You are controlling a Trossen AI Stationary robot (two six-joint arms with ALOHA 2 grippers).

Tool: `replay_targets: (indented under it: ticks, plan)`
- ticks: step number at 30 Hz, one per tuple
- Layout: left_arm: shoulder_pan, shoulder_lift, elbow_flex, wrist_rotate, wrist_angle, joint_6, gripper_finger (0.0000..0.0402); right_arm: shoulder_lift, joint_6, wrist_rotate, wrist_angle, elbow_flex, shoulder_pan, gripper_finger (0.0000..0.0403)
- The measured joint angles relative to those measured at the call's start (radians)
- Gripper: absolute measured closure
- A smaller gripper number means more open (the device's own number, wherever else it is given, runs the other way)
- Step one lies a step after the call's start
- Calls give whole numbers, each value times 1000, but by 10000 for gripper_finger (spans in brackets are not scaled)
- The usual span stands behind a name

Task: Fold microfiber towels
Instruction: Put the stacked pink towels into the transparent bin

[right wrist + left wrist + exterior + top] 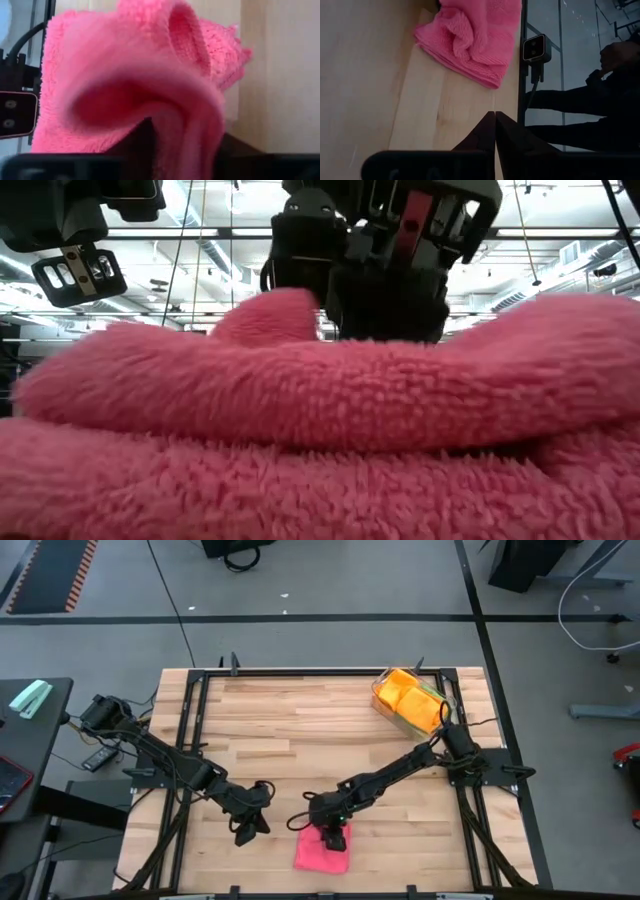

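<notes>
Pink cloth: a microfiber towel (322, 851) lies folded into a small square at the lower centre of the high view, on the wooden table (300, 730) close to its near edge.
Right gripper: the right gripper (333, 836) sits directly on the towel's upper edge; its wrist view shows a raised fold of pink pile between the two dark fingers, so it reads as pinching the towel.
Left gripper: the left gripper (247, 831) waits to the left of the towel, apart from it, fingers pressed together with nothing between them.
Key relation: the towel lies straight under the right gripper and off to the right of the left one; the right arm is the nearer.
Long axis: the towel runs roughly left to right in the low view, in stacked rolls.
Towel's look: fluffy, thick, folded into a fairly neat small square, with a fold raised at the right gripper.
Other towels: orange and yellow ones (408, 698) sit in a clear tray (449, 700) at the upper right.
</notes>
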Motion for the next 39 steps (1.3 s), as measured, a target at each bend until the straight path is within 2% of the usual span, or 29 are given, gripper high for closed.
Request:
replay_targets:
  ticks: [3, 5, 14, 22, 31, 39]
  plan:
    - [0, 0, 0, 0, 1, -14, 389, -2, -5, -24, -10, -2, -7, 344]
    - [0, 0, 0, 0, 1, -28, 388, -12, -12, -46, -36, -4, -16, 382]
    - [-2, 0, 0, 0, 1, -33, 375, -139, -156, -52, -335, -6, -94, 385]
    - [-2, 0, 0, 0, 1, -32, 388, -286, -266, -77, -561, -6, -219, 385]
    - [-2, 0, 0, 0, 1, -33, 378, -453, -355, -118, -786, -8, -411, 385]
    - [-2, 0, 0, 1, 1, -27, 390, -631, -413, -126, -990, -44, -683, 385]
